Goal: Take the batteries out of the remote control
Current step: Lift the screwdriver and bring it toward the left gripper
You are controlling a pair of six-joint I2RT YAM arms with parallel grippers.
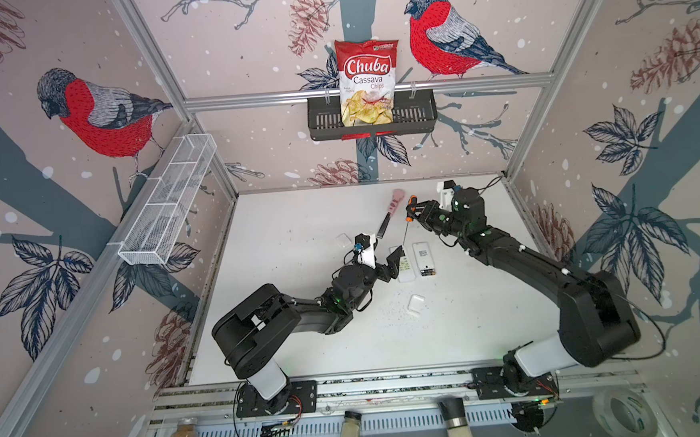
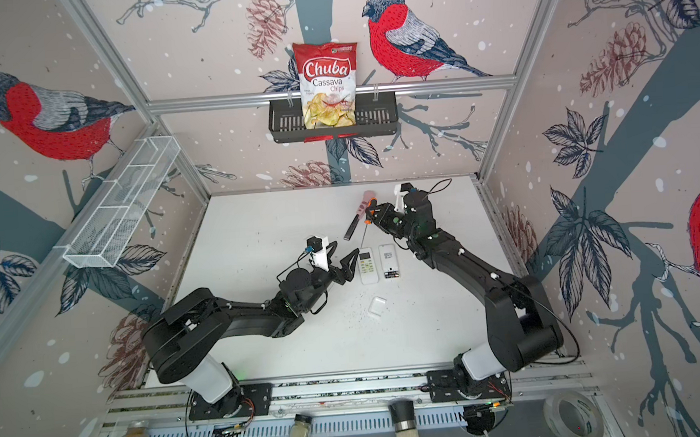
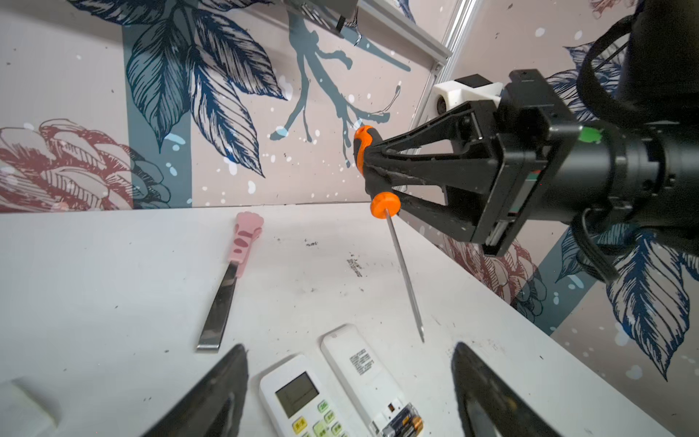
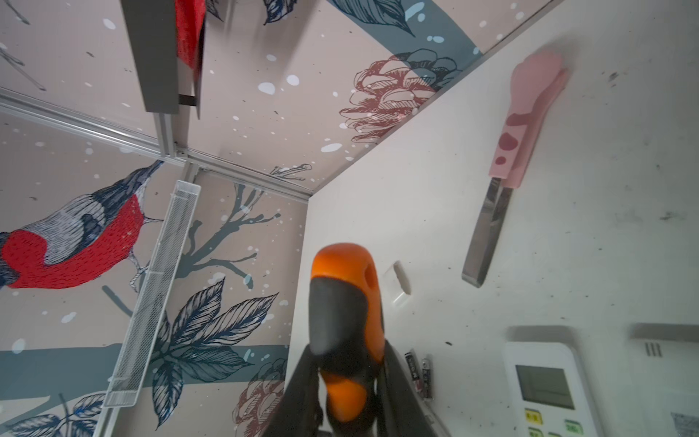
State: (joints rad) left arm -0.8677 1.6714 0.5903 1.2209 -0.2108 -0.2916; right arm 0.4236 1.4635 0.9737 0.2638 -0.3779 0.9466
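Remotes, I count two, side by side just ahead of my left gripper (image 3: 350,347), whose jaws are spread wide and hold nothing:
- face-up remote (image 3: 299,393), display showing
- face-down remote (image 3: 359,363), battery bay uncovered

Batteries (image 3: 403,422): two, seated in that bay.
Loose batteries (image 4: 420,372): two, on the table (image 1: 283,240), just beside my right gripper (image 3: 368,166) in its wrist view.
Screwdriver (image 3: 404,272): one, its handle clamped in the closed right jaws and its shaft slanting down toward the remotes.
White covers: two, far cover (image 1: 343,240) and near cover (image 1: 415,305), both clear of either jaws.
Pink-handled scraper (image 3: 227,287): one, ahead of the left jaws.
Black basket (image 1: 321,123): holds one chips bag (image 1: 368,81).
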